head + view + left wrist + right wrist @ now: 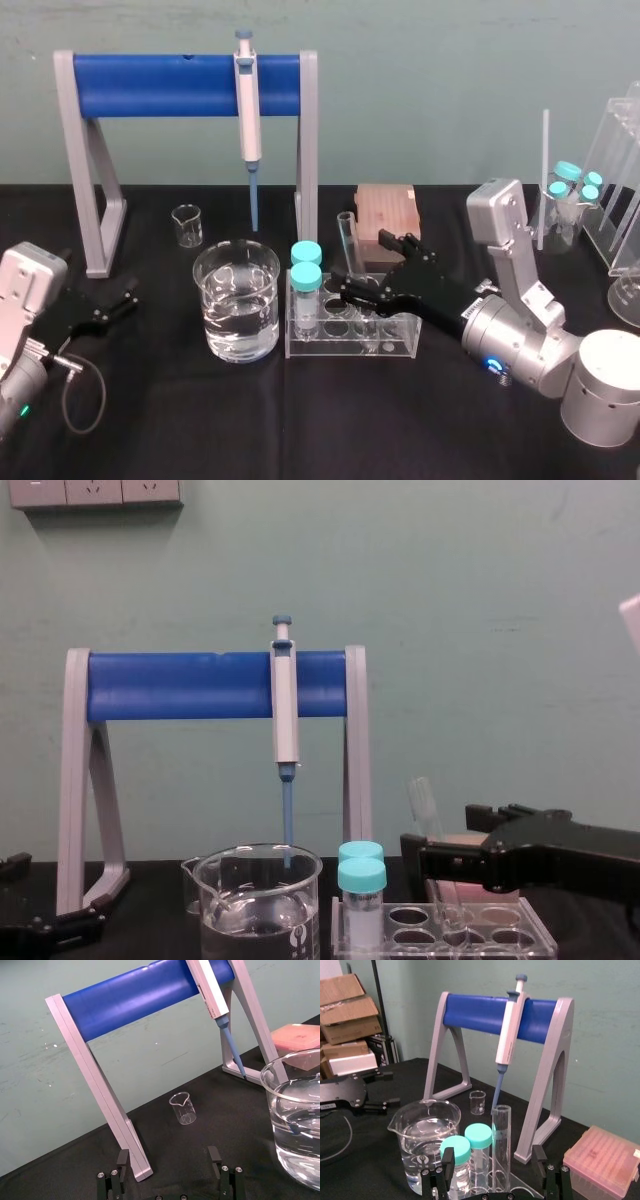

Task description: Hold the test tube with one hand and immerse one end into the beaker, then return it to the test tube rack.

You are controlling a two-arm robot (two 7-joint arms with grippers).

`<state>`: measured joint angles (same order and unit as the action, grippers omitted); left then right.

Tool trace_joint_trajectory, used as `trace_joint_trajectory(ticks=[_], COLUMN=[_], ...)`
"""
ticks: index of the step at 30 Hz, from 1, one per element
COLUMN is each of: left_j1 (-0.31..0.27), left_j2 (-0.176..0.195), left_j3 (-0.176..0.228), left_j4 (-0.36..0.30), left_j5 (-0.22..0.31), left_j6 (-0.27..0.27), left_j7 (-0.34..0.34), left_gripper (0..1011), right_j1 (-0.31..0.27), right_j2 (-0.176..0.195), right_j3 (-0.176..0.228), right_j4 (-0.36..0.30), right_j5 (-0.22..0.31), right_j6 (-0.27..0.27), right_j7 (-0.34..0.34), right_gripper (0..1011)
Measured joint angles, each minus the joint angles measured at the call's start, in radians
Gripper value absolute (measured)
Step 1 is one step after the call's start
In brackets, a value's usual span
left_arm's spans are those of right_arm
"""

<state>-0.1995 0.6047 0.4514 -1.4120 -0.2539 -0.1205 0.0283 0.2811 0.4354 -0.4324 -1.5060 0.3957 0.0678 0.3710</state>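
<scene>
The test tube (347, 243) stands uncapped in the test tube rack (396, 346), leaning slightly toward the left. My right gripper (366, 266) is open at the tube, one finger on each side. In the right wrist view the tube (501, 1142) rises between the fingers (447, 1159) with a gap on both sides. The chest view shows the tube (428, 820) just behind the gripper (432, 864). The beaker (237, 300), part full of clear liquid, stands left of the rack. My left gripper (112, 303) rests open at the table's left, empty (168, 1161).
Two teal-capped vials (306, 272) stand at the rack's left end. A pipette (247, 110) hangs on the blue-barred stand (170, 85) behind the beaker. A small beaker (187, 225) and a pink box (386, 213) sit farther back. More racks and vials (575, 190) stand at the right.
</scene>
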Motion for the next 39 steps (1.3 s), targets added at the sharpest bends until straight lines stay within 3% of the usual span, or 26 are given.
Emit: trace_joint_trajectory(ticks=[24,39], left_j1=[0.000,0.000], left_j2=[0.000,0.000], left_j3=[0.000,0.000], left_j4=[0.000,0.000], left_j5=[0.000,0.000], left_j6=[0.000,0.000], left_j7=[0.000,0.000], left_gripper=[1000,1000], right_j1=[0.054,0.063], right_j2=[-0.066,-0.073], right_j3=[0.013,0.012], right_j4=[0.104,0.112], right_j5=[-0.059,-0.073], right_j6=[0.013,0.000], right_j7=[0.040,0.045], right_gripper=[1002,998])
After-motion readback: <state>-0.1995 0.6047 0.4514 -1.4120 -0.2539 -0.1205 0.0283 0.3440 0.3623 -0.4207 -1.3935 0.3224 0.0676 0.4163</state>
